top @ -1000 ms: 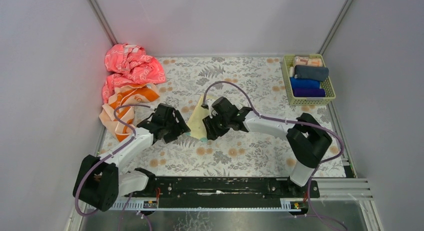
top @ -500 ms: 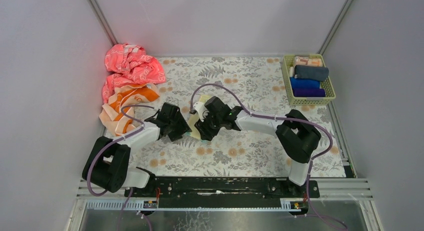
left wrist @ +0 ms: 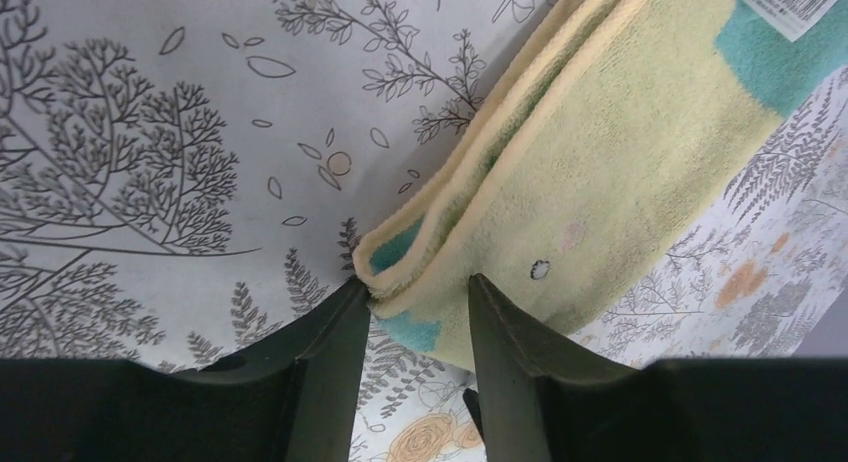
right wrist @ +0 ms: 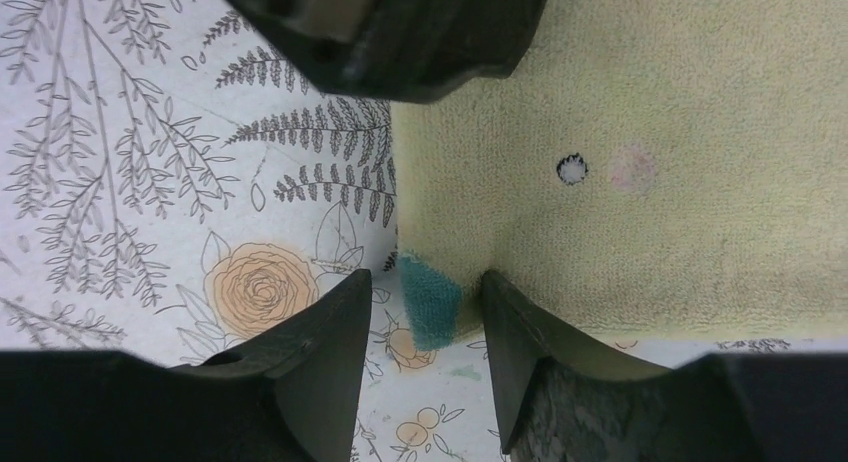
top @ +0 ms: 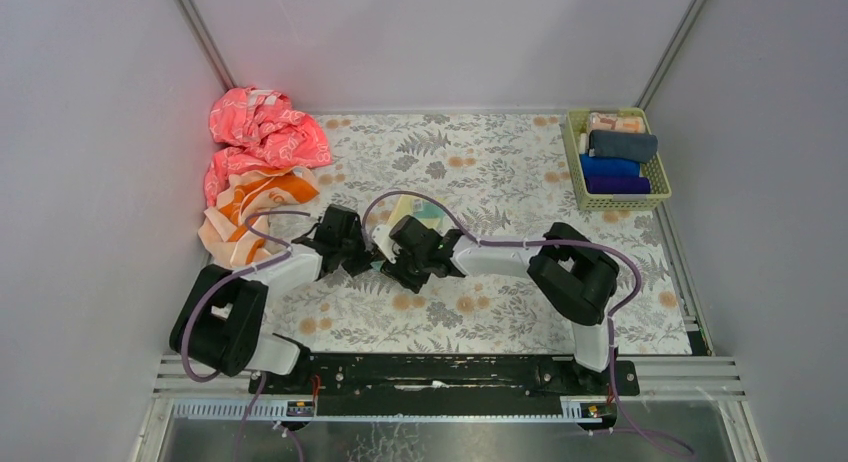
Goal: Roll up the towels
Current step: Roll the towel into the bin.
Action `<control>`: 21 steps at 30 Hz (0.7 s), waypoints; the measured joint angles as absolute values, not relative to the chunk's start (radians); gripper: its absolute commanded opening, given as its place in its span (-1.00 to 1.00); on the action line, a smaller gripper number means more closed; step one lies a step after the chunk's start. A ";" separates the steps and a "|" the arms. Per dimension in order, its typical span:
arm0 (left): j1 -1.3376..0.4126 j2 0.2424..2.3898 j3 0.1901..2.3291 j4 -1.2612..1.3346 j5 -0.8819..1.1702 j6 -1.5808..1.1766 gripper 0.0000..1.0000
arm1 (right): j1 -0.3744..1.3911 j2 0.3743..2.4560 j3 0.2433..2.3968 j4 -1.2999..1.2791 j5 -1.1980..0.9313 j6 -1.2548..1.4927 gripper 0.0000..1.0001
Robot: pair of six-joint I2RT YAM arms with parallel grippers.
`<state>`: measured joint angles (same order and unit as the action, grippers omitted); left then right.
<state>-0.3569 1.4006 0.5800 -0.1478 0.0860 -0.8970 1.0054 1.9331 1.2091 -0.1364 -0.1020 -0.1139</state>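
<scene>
At mid-bench (top: 500, 152) the left claw (left wrist: 418, 287) stands half open astride the towel (left wrist: 620, 152) fold, the right claw (right wrist: 423, 282) closing on its teal corner.

A white tag (left wrist: 795, 0) printed with a barcode and a line of small print sits on the yellow towel (left wrist: 620, 152), ahead of the left end effector (left wrist: 418, 292) and off to its right. The print is too small to read. The orange towel (top: 262, 197), left of that end effector, bears orange lettering that is illegible from above.
</scene>
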 measured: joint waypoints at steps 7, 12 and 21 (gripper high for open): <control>-0.351 1.431 0.574 -0.087 0.108 -0.911 -0.42 | 1.075 1.937 1.203 -0.117 0.041 -0.150 -0.35; -0.342 1.433 0.574 -0.087 0.115 -0.911 -0.31 | 1.113 1.944 1.198 -0.094 0.113 -0.171 -0.82; -0.311 1.321 0.574 -0.236 0.079 -0.893 0.21 | 1.035 1.938 1.197 -0.085 -0.056 -0.098 -1.00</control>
<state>-0.3107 1.3209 0.5735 -0.2363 0.0788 -0.8928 1.0348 1.9377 1.1969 -0.0849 -0.0559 -0.0978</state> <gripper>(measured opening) 0.550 0.022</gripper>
